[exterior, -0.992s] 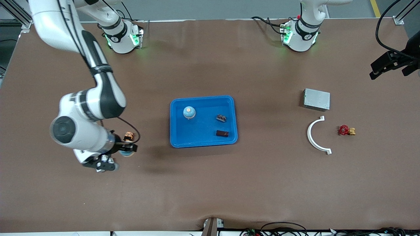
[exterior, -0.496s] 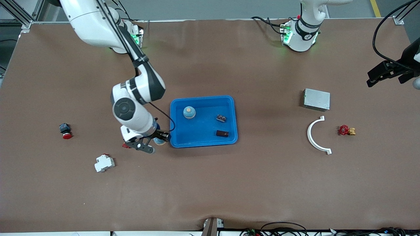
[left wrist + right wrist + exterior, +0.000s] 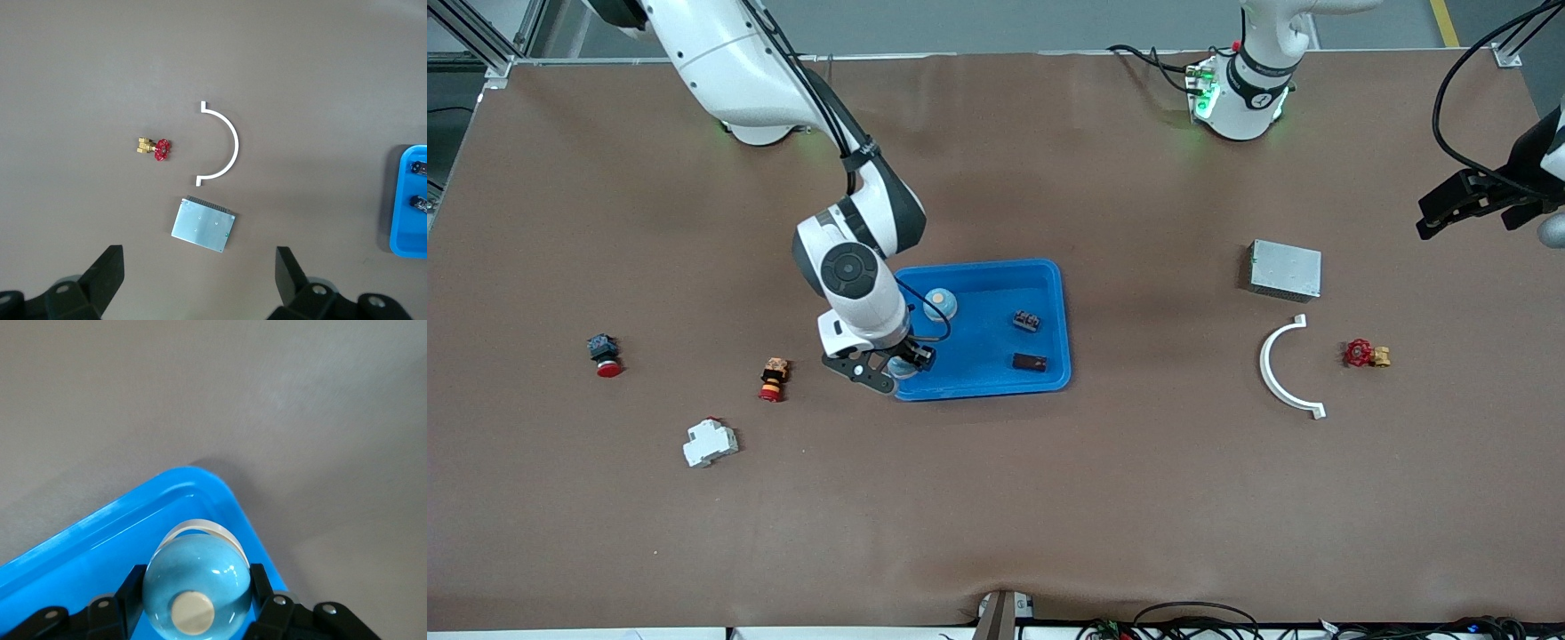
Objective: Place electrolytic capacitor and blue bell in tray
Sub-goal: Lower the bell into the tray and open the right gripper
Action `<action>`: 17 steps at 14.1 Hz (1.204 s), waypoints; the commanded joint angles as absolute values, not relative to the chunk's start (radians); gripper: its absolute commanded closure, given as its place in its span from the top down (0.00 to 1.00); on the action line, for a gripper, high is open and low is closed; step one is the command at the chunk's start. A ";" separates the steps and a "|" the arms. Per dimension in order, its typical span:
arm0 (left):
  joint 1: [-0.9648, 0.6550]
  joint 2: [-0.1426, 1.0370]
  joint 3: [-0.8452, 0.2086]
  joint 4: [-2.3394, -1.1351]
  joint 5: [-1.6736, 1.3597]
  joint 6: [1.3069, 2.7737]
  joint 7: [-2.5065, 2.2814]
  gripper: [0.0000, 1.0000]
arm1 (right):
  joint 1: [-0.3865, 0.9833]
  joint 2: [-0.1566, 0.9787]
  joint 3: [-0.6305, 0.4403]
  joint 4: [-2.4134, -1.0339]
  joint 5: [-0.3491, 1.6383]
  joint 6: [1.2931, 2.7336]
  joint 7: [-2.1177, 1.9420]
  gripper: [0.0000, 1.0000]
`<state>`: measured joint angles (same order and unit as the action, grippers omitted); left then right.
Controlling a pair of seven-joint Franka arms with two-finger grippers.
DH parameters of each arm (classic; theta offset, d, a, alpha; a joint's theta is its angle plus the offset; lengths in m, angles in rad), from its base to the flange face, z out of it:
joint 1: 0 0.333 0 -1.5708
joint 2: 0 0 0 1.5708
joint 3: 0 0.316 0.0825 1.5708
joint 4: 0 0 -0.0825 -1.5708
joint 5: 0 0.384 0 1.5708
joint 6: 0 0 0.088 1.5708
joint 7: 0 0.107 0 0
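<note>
My right gripper (image 3: 903, 363) is shut on a blue bell (image 3: 901, 365) and holds it over the corner of the bright-blue tray (image 3: 980, 264) that is toward the right arm's end and nearest the front camera. In the right wrist view the bell (image 3: 197, 581) sits between the gripper's (image 3: 195, 587) black fingers (image 3: 133, 585), above the tray's rounded corner (image 3: 200, 480). A second blue bell (image 3: 940, 304) stands in the tray. Two small dark parts (image 3: 1028, 320) (image 3: 1030, 362) also lie in it. My left gripper (image 3: 1483, 198) waits open and empty in the air at the left arm's end.
Toward the right arm's end lie a red button (image 3: 603, 354), an orange and red part (image 3: 772, 380) and a white breaker (image 3: 710, 442). Toward the left arm's end lie a grey box (image 3: 1285, 269), a white arc (image 3: 1285, 369) and a red valve (image 3: 1365, 354).
My right arm has carried the blue bell from the right arm's end of the table to over the tray's corner. The orange and red part stays on the table.
</note>
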<state>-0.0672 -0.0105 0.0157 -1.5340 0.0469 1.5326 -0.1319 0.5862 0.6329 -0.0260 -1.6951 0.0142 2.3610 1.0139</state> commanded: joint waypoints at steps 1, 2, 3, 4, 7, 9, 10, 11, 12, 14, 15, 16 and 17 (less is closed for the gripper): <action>-0.072 -0.031 0.012 -1.560 0.032 1.545 -0.126 1.00 | 0.615 0.696 -0.037 -1.625 -0.005 2.355 1.080 0.00; -0.072 -0.029 0.012 -1.562 0.032 1.545 -0.126 1.00 | 0.620 0.710 -0.035 -1.611 -0.003 2.355 1.095 0.00; -0.072 -0.028 0.012 -1.563 0.032 1.545 -0.115 1.00 | 0.623 0.722 -0.037 -1.597 -0.003 2.355 1.109 0.00; -0.074 -0.028 0.012 -1.574 0.032 1.545 -0.114 1.00 | 0.630 0.736 -0.035 -1.583 -0.003 2.356 1.121 0.00; -0.071 -0.032 0.012 -1.577 0.032 1.540 -0.114 1.00 | 0.647 0.778 -0.037 -1.551 -0.005 2.370 1.158 0.00; -0.071 -0.041 0.011 -1.575 0.031 1.537 -0.118 1.00 | 0.650 0.787 -0.037 -1.551 -0.005 2.381 1.161 0.00; -0.074 -0.043 0.011 -1.575 0.031 1.537 -0.120 1.00 | 0.650 0.788 -0.037 -1.551 -0.006 2.381 1.161 0.00; -0.074 -0.043 0.011 -1.575 0.031 1.537 -0.120 1.00 | 0.650 0.788 -0.037 -1.551 -0.011 2.382 1.161 0.00; -0.077 -0.041 0.011 -1.575 0.031 1.537 -0.118 1.00 | 0.650 0.788 -0.037 -1.551 -0.012 2.382 1.163 0.00; -0.077 -0.041 0.011 -1.575 0.032 1.537 -0.115 1.00 | 0.650 0.790 -0.037 -1.551 -0.012 2.382 1.180 0.00; -0.077 -0.041 0.011 -1.575 0.032 1.536 -0.117 1.00 | 0.650 0.790 -0.037 -1.552 -0.012 2.382 1.181 0.00; -0.077 -0.041 0.011 -1.575 0.032 1.536 -0.121 1.00 | 0.649 0.790 -0.037 -1.552 -0.011 2.382 1.181 0.00; -0.077 -0.041 0.011 -1.575 0.032 1.536 -0.121 1.00 | 0.646 0.790 -0.037 -1.551 -0.011 2.382 1.183 0.33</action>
